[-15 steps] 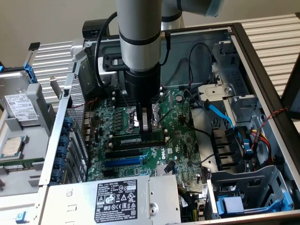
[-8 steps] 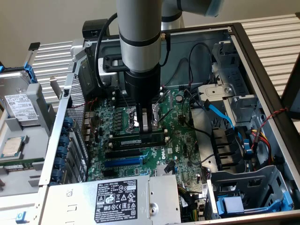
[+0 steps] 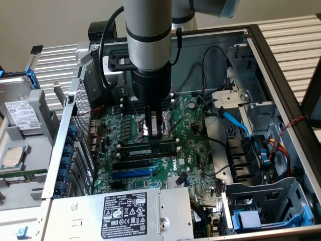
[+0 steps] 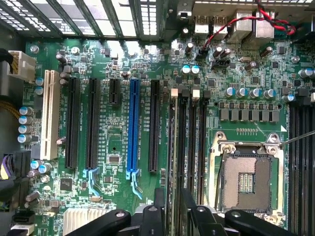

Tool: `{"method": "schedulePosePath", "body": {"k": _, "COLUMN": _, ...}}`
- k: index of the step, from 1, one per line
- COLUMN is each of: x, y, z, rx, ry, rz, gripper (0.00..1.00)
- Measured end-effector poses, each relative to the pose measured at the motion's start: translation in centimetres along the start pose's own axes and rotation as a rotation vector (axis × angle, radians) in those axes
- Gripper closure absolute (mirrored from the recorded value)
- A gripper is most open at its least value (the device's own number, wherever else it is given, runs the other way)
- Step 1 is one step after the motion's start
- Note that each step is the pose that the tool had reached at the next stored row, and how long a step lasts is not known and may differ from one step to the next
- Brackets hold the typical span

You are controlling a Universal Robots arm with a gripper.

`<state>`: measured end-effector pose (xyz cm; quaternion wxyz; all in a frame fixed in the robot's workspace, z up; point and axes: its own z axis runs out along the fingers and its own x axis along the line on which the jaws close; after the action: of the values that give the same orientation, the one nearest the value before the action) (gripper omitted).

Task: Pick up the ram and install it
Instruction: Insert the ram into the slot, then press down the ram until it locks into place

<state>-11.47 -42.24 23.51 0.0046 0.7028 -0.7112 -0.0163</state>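
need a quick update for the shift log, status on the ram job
End effector down inside the case, fingers open astride the ram. Ram lying along a memory slot, beside the empty processor socket. Nothing blocking.

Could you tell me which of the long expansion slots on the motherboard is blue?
The blue slot sits between black slots, with the lone white slot at the row's far end; it shows again in the exterior view.

Computer repair bench — opened PC case [image 3: 281, 65], loose hard drive [image 3: 20, 113].
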Motion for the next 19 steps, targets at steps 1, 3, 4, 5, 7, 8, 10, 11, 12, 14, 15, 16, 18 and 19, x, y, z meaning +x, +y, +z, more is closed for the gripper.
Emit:
{"method": "schedulePosePath", "body": {"k": 1, "x": 0.00, "y": 0.01, "z": -0.06, "rx": 0.0000, "ry": 0.0000, "rz": 0.000, "gripper": 0.73}}
{"method": "schedulePosePath", "body": {"k": 3, "x": 0.00, "y": 0.04, "z": -0.13, "rx": 0.0001, "ry": -0.0003, "rz": 0.000, "gripper": 0.73}}
{"method": "schedulePosePath", "body": {"k": 4, "x": 0.00, "y": 0.06, "z": -0.14, "rx": 0.0002, "ry": -0.0003, "rz": 0.000, "gripper": 0.73}}
{"method": "schedulePosePath", "body": {"k": 5, "x": -0.01, "y": 0.08, "z": -0.15, "rx": 0.0002, "ry": -0.0004, "rz": 0.000, "gripper": 0.73}}
{"method": "schedulePosePath", "body": {"k": 7, "x": 0.00, "y": 0.13, "z": -0.17, "rx": 0.0000, "ry": -0.0001, "rz": 0.000, "gripper": 0.73}}
{"method": "schedulePosePath", "body": {"k": 8, "x": 0.00, "y": 0.13, "z": -0.19, "rx": 0.0001, "ry": -0.0002, "rz": 0.000, "gripper": 0.73}}
{"method": "schedulePosePath", "body": {"k": 10, "x": 0.00, "y": 0.14, "z": -0.20, "rx": 0.0000, "ry": -0.0002, "rz": 0.000, "gripper": 0.73}}
{"method": "schedulePosePath", "body": {"k": 11, "x": 0.00, "y": 0.14, "z": -0.21, "rx": 0.0000, "ry": -0.0001, "rz": 0.000, "gripper": 0.73}}
{"method": "schedulePosePath", "body": {"k": 12, "x": 0.00, "y": 0.14, "z": -0.21, "rx": 0.0000, "ry": -0.0001, "rz": 0.000, "gripper": 0.73}}
{"method": "schedulePosePath", "body": {"k": 14, "x": 0.00, "y": 0.14, "z": -0.21, "rx": 0.0001, "ry": -0.0002, "rz": 0.000, "gripper": 0.73}}
{"method": "schedulePosePath", "body": {"k": 15, "x": 0.00, "y": 0.14, "z": -0.22, "rx": 0.0000, "ry": -0.0002, "rz": 0.000, "gripper": 0.73}}
{"method": "schedulePosePath", "body": {"k": 16, "x": 0.00, "y": 0.15, "z": -0.24, "rx": 0.0000, "ry": -0.0001, "rz": 0.000, "gripper": 0.73}}
{"method": "schedulePosePath", "body": {"k": 18, "x": 0.00, "y": 0.15, "z": -0.25, "rx": -0.0001, "ry": 0.0000, "rz": 0.000, "gripper": 0.73}}
{"method": "schedulePosePath", "body": {"k": 19, "x": 0.00, "y": 0.15, "z": -0.25, "rx": 0.0000, "ry": -0.0001, "rz": 0.000, "gripper": 0.73}}
